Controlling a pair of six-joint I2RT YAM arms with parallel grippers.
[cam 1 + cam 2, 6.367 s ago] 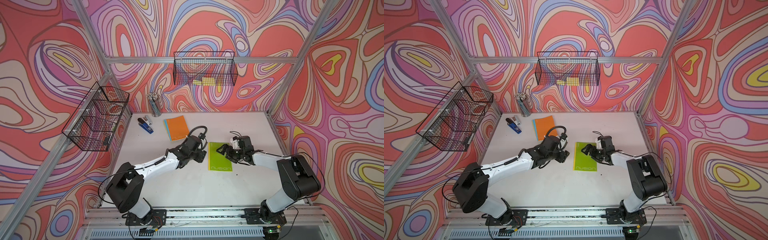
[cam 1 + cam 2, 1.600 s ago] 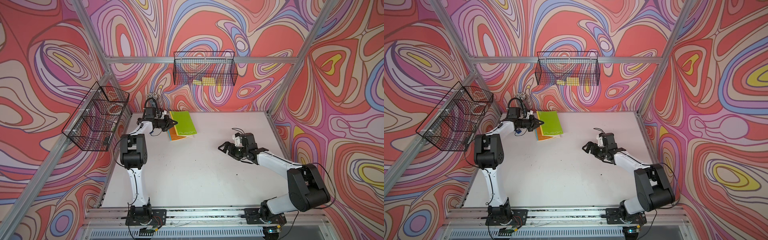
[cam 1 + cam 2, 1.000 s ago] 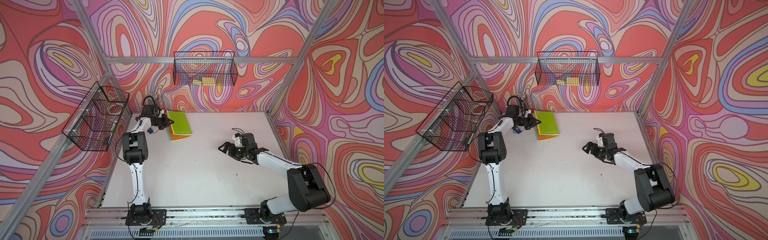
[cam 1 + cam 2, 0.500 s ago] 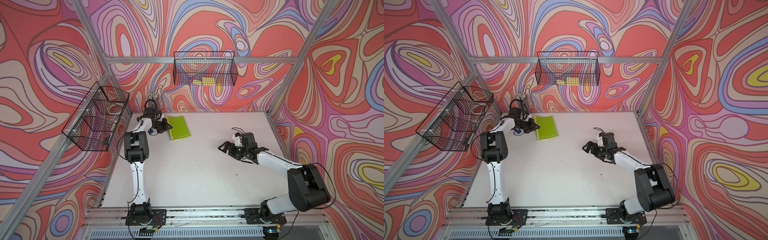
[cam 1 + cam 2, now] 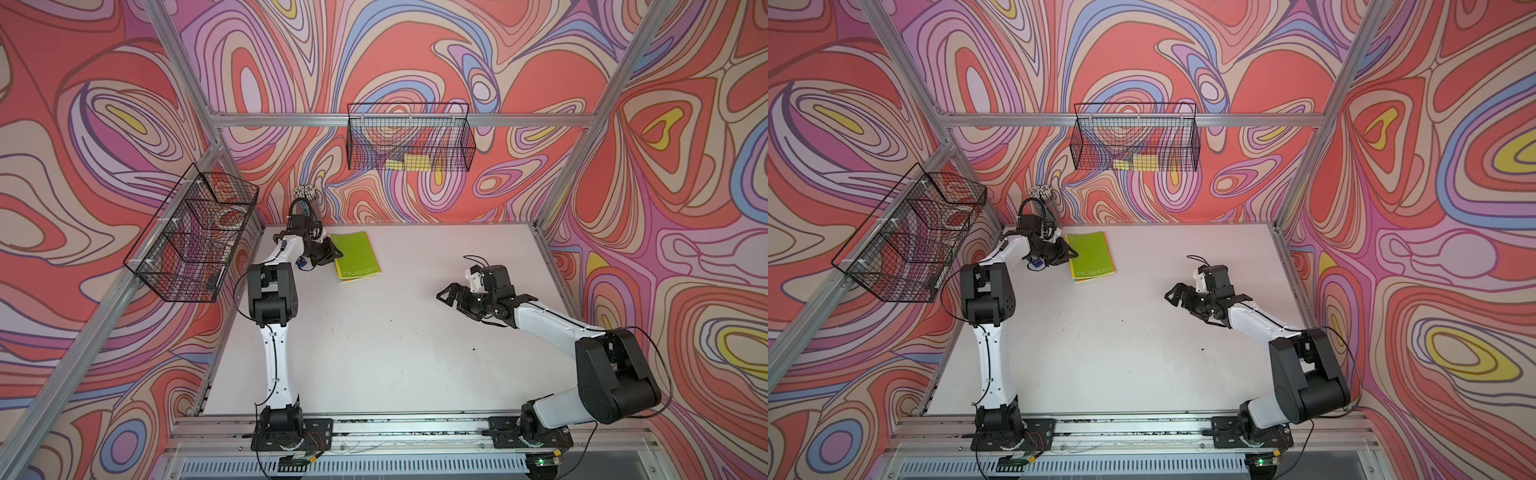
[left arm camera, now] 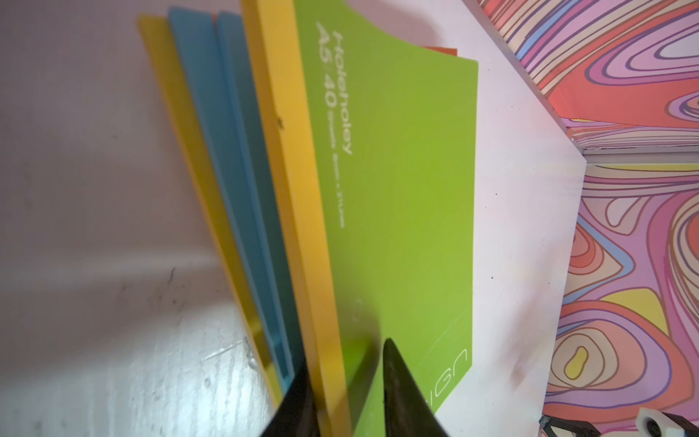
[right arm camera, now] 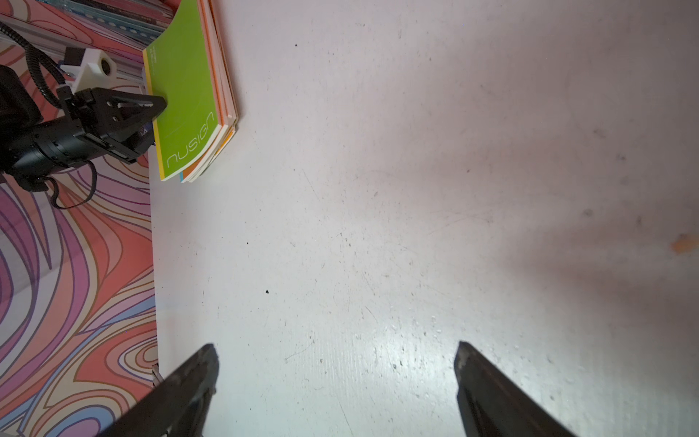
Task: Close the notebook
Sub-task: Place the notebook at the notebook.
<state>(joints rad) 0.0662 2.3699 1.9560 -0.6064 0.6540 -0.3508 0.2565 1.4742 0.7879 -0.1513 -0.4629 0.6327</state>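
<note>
Moved from mid-counter (image 5: 395, 353) to the far corner, the closed green notebook (image 5: 358, 257) lies on a stack (image 6: 227, 170), its spine edge between the left jaws (image 5: 1076, 252), which are slightly parted, released. Right jaws (image 7: 336, 345) gape empty, well apart from it.

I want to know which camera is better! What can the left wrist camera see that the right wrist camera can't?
Only the left wrist view: "A5 40" printed on the green notebook, blue spines stacked beneath it, and the left pincer with its tips on either side of the notebook's spine edge.
Only the right wrist view: the right pincer wide open over the table, the whole word "nusign", and the stack's white page edges.
Both: the green notebook, the table and the swirly wall.
</note>
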